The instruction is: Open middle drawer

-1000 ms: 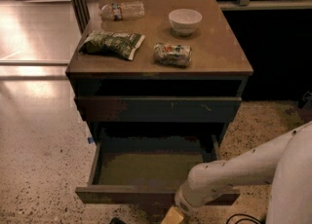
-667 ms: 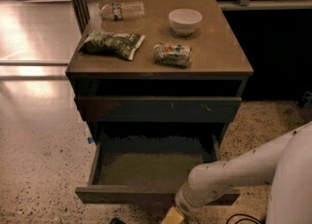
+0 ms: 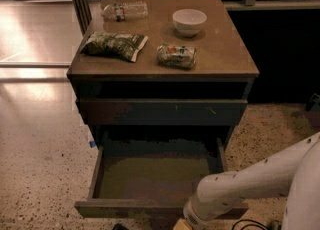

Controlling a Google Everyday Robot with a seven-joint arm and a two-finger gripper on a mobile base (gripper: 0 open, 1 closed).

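In the camera view, the middle drawer (image 3: 131, 208) is pulled far out of the dark cabinet (image 3: 222, 54). Its shallow olive-brown tray lies open to view and nothing shows inside it. Above it, another dark drawer front (image 3: 160, 112) sits nearly flush.

The white arm (image 3: 250, 181) reaches in from the lower right. The gripper (image 3: 182, 223) is at the bottom edge, against the pulled-out front's right part. It is mostly cut off, so its state cannot be told.

On the cabinet top lie a clear bottle (image 3: 125, 10) on its side, a white bowl (image 3: 189, 21), a green snack bag (image 3: 114, 44) and a crushed can (image 3: 176, 56), all apart.
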